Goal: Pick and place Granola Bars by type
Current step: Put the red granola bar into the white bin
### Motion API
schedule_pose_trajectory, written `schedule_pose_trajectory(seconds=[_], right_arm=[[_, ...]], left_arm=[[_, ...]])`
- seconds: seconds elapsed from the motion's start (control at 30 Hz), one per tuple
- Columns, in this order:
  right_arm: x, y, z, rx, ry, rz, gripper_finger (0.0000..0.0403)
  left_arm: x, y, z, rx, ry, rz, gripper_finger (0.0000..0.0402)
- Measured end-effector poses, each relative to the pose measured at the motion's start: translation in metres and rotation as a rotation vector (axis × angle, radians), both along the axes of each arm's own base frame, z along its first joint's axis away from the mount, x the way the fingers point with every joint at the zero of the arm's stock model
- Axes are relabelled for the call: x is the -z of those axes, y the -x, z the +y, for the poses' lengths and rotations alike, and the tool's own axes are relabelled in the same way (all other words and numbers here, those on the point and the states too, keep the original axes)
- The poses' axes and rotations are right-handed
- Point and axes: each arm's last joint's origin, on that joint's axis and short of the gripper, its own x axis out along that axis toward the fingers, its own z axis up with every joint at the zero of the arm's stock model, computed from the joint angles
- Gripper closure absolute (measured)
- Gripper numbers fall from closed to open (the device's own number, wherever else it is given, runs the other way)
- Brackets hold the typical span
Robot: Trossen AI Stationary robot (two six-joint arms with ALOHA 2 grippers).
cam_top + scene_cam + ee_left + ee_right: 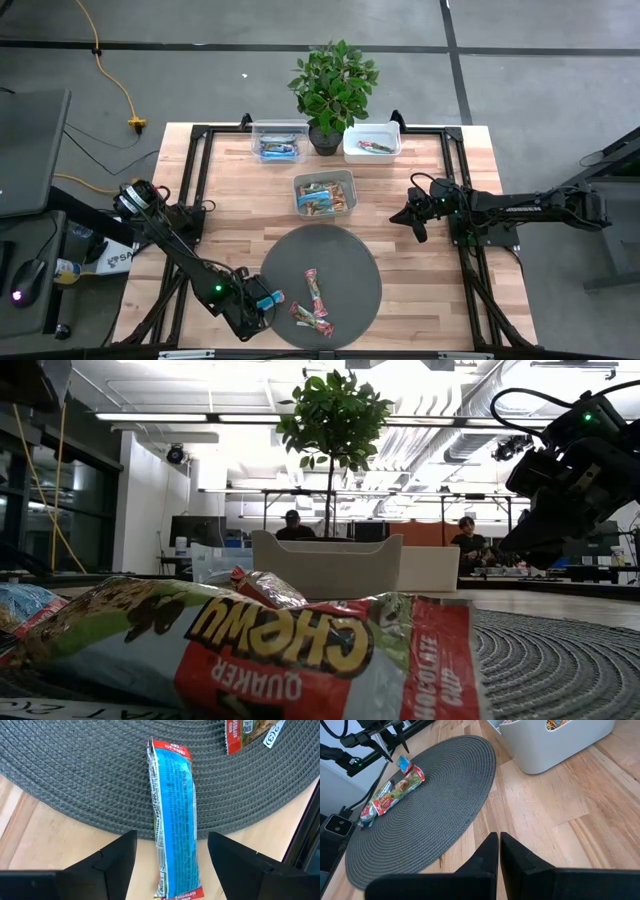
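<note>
At the near left edge of the round grey mat (345,255), the left gripper (262,302) is held low with its fingers (112,857) spread wide apart, nothing clamped between them. A blue bar (172,815) is seen lying lengthwise in the gap between those fingers, touched by neither; one end rests on the mat and the other reaches over the mat's rim onto the wooden bench (430,185). In the high view this blue bar (272,298) is found at the mat's near left rim, just beside the gripper.

Farther in on the mat, near its near edge, a red-and-green bar (315,290) is laid pointing away from the front, and one more multicoloured bar is laid slantwise just near of it. Close to the low camera, one such wrapper (270,645) fills the view.

Three bins are placed beyond the mat: the far left bin (280,142) holds blue bars, the far right bin (372,142) holds a few reddish bars, and the middle bin (325,192) holds yellow-brown bars. A potted plant (333,85) is set between the two far bins.

The right gripper (412,215) is parked above the bench right of the mat, its fingers (487,857) pressed together and empty.
</note>
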Motion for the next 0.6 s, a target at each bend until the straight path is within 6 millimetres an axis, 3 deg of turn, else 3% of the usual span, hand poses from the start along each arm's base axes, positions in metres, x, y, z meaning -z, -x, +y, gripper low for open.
schedule_pose_trajectory(seconds=[0.23, 0.6], right_arm=[[0.0, 0.0, 0.0, 0.0, 0.0, 0.0, 0.0403], [0.0, 0.0, 0.0, 0.0, 0.0, 0.0, 0.0403]], left_arm=[[0.001, 0.0, 0.0, -0.007, 0.005, 0.005, 0.016], [0.018, -0.004, -0.006, 0.002, 0.005, 0.041, 0.016]])
